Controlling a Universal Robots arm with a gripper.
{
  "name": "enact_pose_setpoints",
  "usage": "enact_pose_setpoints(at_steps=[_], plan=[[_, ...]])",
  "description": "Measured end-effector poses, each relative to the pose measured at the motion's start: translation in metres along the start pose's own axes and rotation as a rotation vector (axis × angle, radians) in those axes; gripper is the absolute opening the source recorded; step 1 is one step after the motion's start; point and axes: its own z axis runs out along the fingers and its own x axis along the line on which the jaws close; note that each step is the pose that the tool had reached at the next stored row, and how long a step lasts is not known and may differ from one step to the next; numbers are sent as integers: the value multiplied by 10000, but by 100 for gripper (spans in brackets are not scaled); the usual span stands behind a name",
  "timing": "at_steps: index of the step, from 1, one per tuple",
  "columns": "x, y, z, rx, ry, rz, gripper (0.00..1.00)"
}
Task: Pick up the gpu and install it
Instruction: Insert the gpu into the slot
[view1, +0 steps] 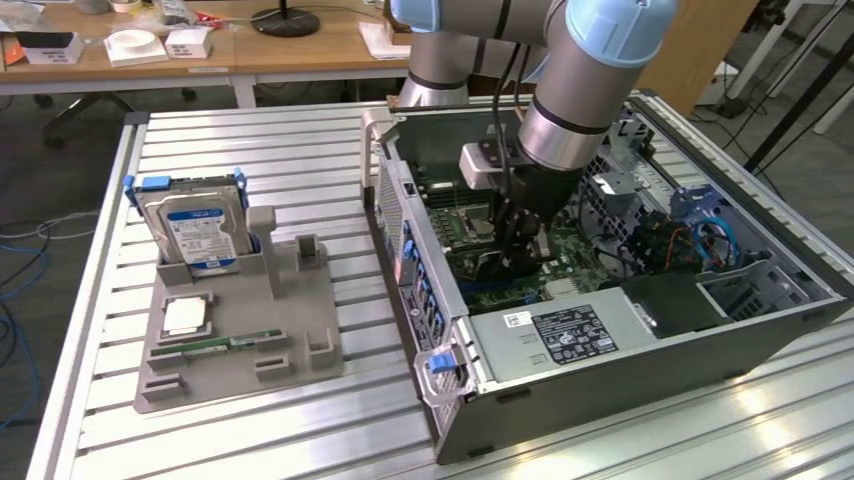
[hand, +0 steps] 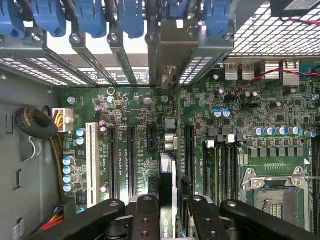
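the black two-fingered pincer (hand: 167, 212) on the grey and pale-blue robot arm (view1: 587, 90) reaches down into the open dark-grey computer case (view1: 774, 300), which lies on its side on the slatted aluminium tabletop (view1: 240, 150). it is clamped narrowly on the gpu (hand: 166, 175), a slim near-black circuit card seen edge-on in the wrist view, with its silver metal bracket toward the case's rear slot openings under the blue plastic retention clips (hand: 132, 17). the card stands upright over the green motherboard (hand: 135, 130), in line with the black expansion slots. on the exterior view's left, a grey plastic parts holder (view1: 300, 330) carries a boxy silver hard drive with a blue-white label (view1: 198, 232) and a narrow green memory stick (view1: 220, 345).
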Motion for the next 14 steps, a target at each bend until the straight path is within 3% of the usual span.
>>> enact_pose_setpoints(at_steps=[14], plan=[[-1,1,-20,2,-3,0,26]])
